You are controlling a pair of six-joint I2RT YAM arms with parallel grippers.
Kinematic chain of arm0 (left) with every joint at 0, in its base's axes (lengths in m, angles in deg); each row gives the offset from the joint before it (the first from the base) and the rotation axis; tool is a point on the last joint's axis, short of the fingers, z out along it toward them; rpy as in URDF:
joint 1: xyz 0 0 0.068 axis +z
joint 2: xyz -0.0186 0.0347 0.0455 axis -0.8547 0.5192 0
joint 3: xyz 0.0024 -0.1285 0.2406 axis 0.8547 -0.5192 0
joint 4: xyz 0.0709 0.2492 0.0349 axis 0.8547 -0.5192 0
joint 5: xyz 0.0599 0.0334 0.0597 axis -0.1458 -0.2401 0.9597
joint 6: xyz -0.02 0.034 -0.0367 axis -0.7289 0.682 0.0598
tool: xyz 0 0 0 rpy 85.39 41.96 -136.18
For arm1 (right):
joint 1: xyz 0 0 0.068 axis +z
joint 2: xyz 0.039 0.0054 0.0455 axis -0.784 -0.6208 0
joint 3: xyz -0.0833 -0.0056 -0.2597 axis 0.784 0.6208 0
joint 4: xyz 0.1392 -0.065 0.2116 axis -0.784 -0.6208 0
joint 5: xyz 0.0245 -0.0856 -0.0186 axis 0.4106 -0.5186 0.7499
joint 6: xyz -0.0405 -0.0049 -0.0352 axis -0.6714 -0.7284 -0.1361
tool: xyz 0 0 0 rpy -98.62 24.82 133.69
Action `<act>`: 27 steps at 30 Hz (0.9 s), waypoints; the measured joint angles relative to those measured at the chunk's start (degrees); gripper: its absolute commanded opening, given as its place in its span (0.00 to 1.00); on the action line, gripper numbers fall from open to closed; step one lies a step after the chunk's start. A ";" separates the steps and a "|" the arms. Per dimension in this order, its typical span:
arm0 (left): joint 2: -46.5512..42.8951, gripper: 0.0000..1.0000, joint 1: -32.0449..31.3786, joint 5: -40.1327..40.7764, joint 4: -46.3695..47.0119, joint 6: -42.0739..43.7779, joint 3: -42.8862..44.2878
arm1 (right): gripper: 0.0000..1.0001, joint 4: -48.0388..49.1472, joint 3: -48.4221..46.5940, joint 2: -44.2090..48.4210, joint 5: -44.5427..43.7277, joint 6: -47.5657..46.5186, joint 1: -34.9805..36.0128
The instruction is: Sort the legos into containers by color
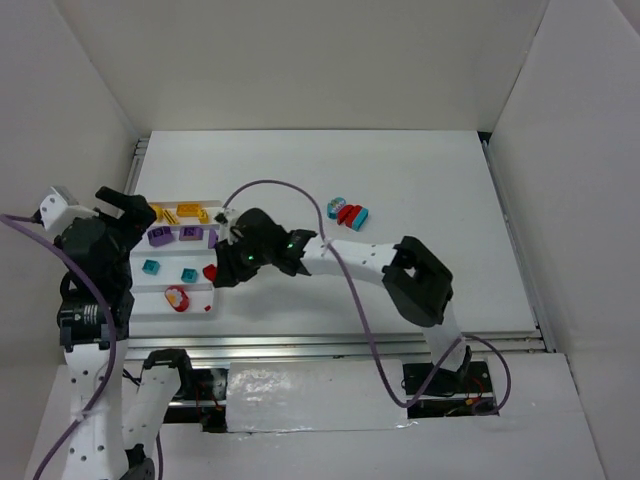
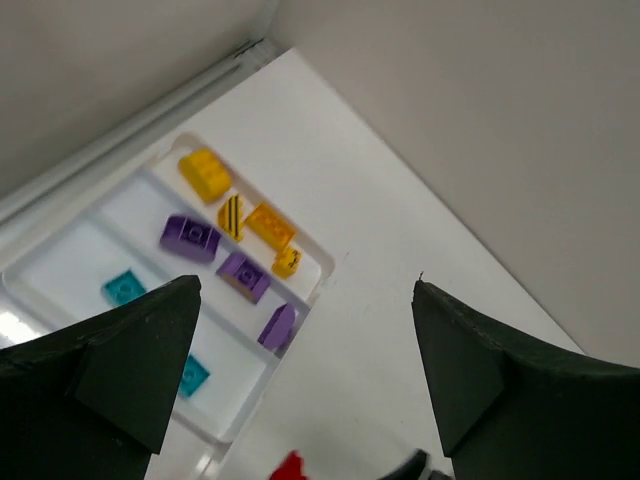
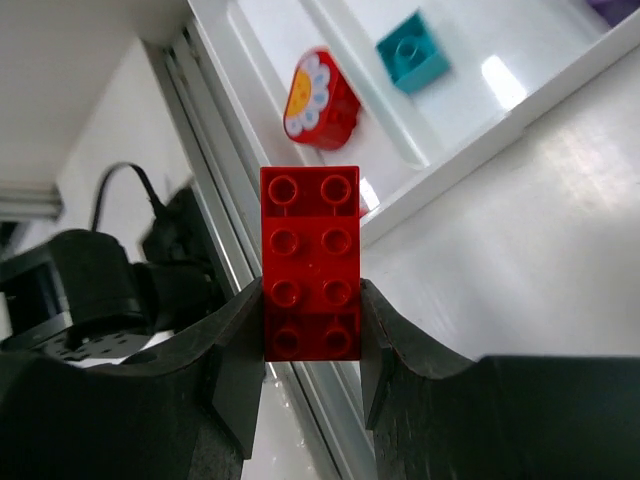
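At tray [image 3: 500,140] rim | right gripper [image 3: 312,300] pinching 1 red brick [image 3: 310,250] | left gripper [image 2: 305,290] spread wide, empty | next: centre over row holding flower brick [image 3: 320,98], lower before release to avoid bounce-out.

Bright even light; glare patches on tray [image 3: 500,85].

Yellow legos [image 1: 190,212] in white tray [image 1: 150,289]
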 measured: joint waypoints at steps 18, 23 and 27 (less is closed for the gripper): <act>-2.91 0.99 -7.19 0.76 -1.03 12.66 -3.43 | 0.20 -13.31 -27.56 -22.18 -9.86 -1.95 9.57; -3.87 0.99 -8.90 3.19 -1.68 12.66 -3.41 | 0.83 -13.94 -28.13 -22.51 -11.28 -1.86 9.53; -3.89 1.00 -9.35 4.44 -2.25 12.66 -3.41 | 1.00 -13.14 -27.08 -21.99 -11.34 -2.78 9.75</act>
